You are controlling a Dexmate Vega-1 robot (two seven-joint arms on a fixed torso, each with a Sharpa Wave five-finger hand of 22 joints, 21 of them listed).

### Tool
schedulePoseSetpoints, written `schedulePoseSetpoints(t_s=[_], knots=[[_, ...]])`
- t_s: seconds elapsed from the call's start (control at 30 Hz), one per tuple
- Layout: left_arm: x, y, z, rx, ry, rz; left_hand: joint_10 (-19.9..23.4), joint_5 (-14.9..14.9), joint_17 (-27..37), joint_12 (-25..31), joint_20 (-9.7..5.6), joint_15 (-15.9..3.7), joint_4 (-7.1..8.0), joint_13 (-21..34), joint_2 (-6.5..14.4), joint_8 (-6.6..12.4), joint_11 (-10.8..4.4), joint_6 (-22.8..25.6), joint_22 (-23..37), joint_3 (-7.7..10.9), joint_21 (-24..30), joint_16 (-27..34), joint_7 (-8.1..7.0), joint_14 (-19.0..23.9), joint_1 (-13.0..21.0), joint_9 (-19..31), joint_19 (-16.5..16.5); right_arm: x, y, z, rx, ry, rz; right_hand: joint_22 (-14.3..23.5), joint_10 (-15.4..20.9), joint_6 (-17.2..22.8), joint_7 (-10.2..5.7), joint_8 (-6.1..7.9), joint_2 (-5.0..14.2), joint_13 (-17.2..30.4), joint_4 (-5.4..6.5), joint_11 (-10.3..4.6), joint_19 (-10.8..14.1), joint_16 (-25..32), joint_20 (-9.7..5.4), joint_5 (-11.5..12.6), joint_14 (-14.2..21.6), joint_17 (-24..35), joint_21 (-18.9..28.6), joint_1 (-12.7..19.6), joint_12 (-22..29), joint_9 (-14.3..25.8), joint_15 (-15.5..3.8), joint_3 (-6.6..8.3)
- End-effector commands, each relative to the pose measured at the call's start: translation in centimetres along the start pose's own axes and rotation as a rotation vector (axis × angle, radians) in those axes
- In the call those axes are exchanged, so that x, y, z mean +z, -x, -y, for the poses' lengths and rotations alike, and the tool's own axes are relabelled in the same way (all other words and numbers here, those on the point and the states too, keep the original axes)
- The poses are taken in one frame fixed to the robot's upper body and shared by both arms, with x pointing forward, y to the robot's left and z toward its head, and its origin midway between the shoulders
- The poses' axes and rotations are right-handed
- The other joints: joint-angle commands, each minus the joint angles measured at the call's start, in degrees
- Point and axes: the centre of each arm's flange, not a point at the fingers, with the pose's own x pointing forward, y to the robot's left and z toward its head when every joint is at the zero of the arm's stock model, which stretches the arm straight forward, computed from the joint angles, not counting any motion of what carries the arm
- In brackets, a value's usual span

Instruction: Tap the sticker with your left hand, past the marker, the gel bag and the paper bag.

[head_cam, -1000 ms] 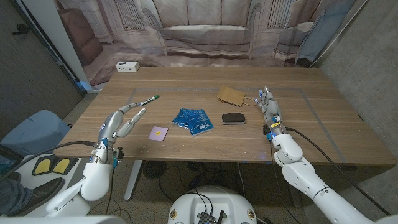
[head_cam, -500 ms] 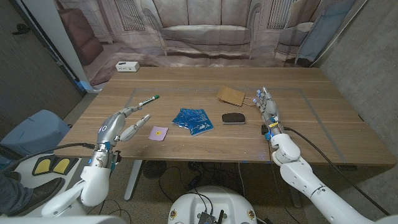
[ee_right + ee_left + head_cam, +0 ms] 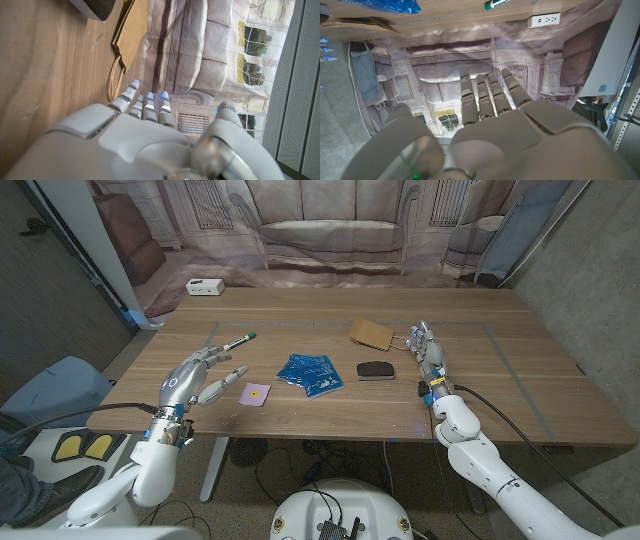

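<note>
Sticker, a small pale lilac square with a yellow dot [image 3: 256, 393], lay flat on the wooden table [image 3: 330, 310] near its front edge, just beside the fingertips of the left hand [image 3: 196, 377] on the side toward the table's middle. That hand was raised over the table's left front corner, fingers spread and reaching toward the middle, holding nothing; whether any fingertip touched the wood was hard to judge from the head view. In the left wrist view the fingers [image 3: 485, 95] were straight and close together.

Beyond the hand lay a slim marker with a green cap [image 3: 234, 341], angled toward the far right. A crinkled blue gel bag [image 3: 310, 372] sat just beside the sticker toward the centre, and past it a small black oval case [image 3: 376, 370] and a flat brown paper bag with a handle [image 3: 373, 333]. A white power strip [image 3: 204, 286] rested at the far left corner.

The right hand [image 3: 428, 352] stood on its edge near the paper bag, fingers straight and empty. Bare wood stretched wide behind the objects and to the right.
</note>
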Motion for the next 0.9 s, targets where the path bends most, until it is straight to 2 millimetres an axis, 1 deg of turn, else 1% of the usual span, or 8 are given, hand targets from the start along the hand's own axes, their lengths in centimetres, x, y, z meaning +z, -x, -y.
schedulePoseSetpoints(t_s=[0.03,0.17,0.23,0.27,0.43,0.63,0.7,0.9], knots=[[1.1,-0.9,-0.2,-0.039,-0.095,0.013,-1.65,0.56,0.1,-0.23,0.03,-0.19,0.09,0.23,0.43,0.38,-0.25,2.61,0.14,-0.33,-0.23,-0.12,0.26,-2.35,-0.13,-0.01,-1.71,-0.3,0.4,0.1,-0.007,-0.002,-0.007,0.12,0.37,0.74,-0.29,-0.01,0.52,0.11,-0.25,0.2,-0.05,-0.12,0.35,-0.1,-0.18,0.1,-0.47,-0.09,-0.23,0.28,0.57,0.11],[1.3,-1.0,-0.2,-0.049,-0.116,0.02,-2.66,0.67,0.11,-0.18,0.1,-0.63,0.24,0.21,0.38,0.28,-0.73,4.07,0.15,-0.67,-0.51,-0.07,0.45,-4.27,-0.53,-0.04,-4.03,-0.4,0.7,0.3,-0.01,-0.004,-0.009,0.12,0.36,0.77,-0.33,-0.01,0.51,0.12,-0.25,0.06,-0.03,-0.11,0.37,-0.1,-0.15,0.1,-0.57,-0.14,-0.25,0.28,0.51,0.07],[1.4,-1.1,-0.2,-0.04,-0.132,0.02,-2.64,0.72,0.12,0.0,-0.02,-0.8,0.41,0.19,0.12,0.49,-1.01,5.37,0.16,-1.02,-0.46,0.11,0.44,-4.61,-1.0,-0.05,-4.74,-0.5,0.8,0.3,-0.015,-0.009,-0.01,0.12,0.35,0.77,-0.33,-0.02,0.51,0.12,-0.25,0.06,-0.01,-0.12,0.37,-0.1,-0.18,0.1,-0.61,-0.15,-0.26,0.28,0.59,0.07],[1.4,-1.1,-0.3,-0.039,-0.141,0.02,-2.65,0.77,0.13,0.12,-0.02,-1.43,0.58,0.17,-0.07,0.54,-1.09,6.14,0.18,-1.33,-0.4,0.15,0.4,-5.05,-1.42,-0.06,-5.25,-0.5,0.9,0.4,-0.013,-0.006,-0.01,0.12,0.37,0.8,-0.33,-0.01,0.51,0.12,-0.25,0.08,-0.01,-0.12,0.37,-0.1,-0.18,0.1,-0.62,-0.15,-0.26,0.28,0.65,0.06],[1.7,-1.4,-0.5,-0.064,-0.173,0.023,-3.2,0.98,0.14,0.14,0.28,-1.82,0.95,0.12,-0.58,0.52,-1.67,7.54,0.21,-2.05,-0.4,0.08,0.51,-6.36,-2.39,-0.08,-6.67,-0.7,1.1,0.5,-0.019,-0.014,-0.011,0.13,0.4,0.85,-0.33,-0.02,0.53,0.13,-0.24,-0.13,-0.04,-0.16,0.36,-0.1,-0.28,0.11,-0.77,-0.21,-0.26,0.28,0.62,0.04],[2.0,-1.9,-0.4,-0.113,-0.222,0.022,-5.45,1.44,0.15,-0.29,0.46,-1.8,1.48,0.04,-1.21,-0.17,-1.84,7.76,0.25,-3.05,-0.46,-0.09,0.51,-8.86,-3.67,-0.08,-9.03,-0.7,1.3,0.5,-0.024,-0.013,-0.014,0.14,0.45,0.92,-0.45,-0.01,0.55,0.13,-0.21,-0.13,-0.04,-0.19,0.36,-0.1,-0.36,0.12,-0.9,-0.29,-0.27,0.28,0.65,0.0],[2.0,-2.0,-0.3,-0.13,-0.237,0.023,-6.43,1.63,0.16,-0.44,0.47,-1.7,1.69,0.02,-1.37,-0.72,-2.0,7.04,0.26,-3.39,-0.39,-0.1,0.46,-9.79,-4.13,-0.08,-9.72,-0.7,1.3,0.5,-0.024,-0.014,-0.015,0.14,0.45,0.93,-0.44,-0.02,0.54,0.13,-0.2,-0.09,-0.05,-0.18,0.39,-0.1,-0.35,0.13,-0.96,-0.32,-0.27,0.28,0.68,-0.02],[2.2,-2.2,-0.1,-0.169,-0.288,0.004,-7.41,1.87,0.15,-0.51,0.45,-1.66,1.93,-0.01,-1.51,-1.11,-1.84,6.76,0.27,-3.78,-0.32,-0.01,-0.05,-10.64,-4.63,-0.07,-10.57,-0.7,1.3,0.4,-0.023,-0.012,-0.018,0.15,0.49,1.11,-0.49,0.02,0.55,0.14,-0.18,-0.09,-0.07,-0.19,0.43,-0.1,-0.37,0.14,-1.11,-0.41,-0.28,0.29,0.71,-0.07]])
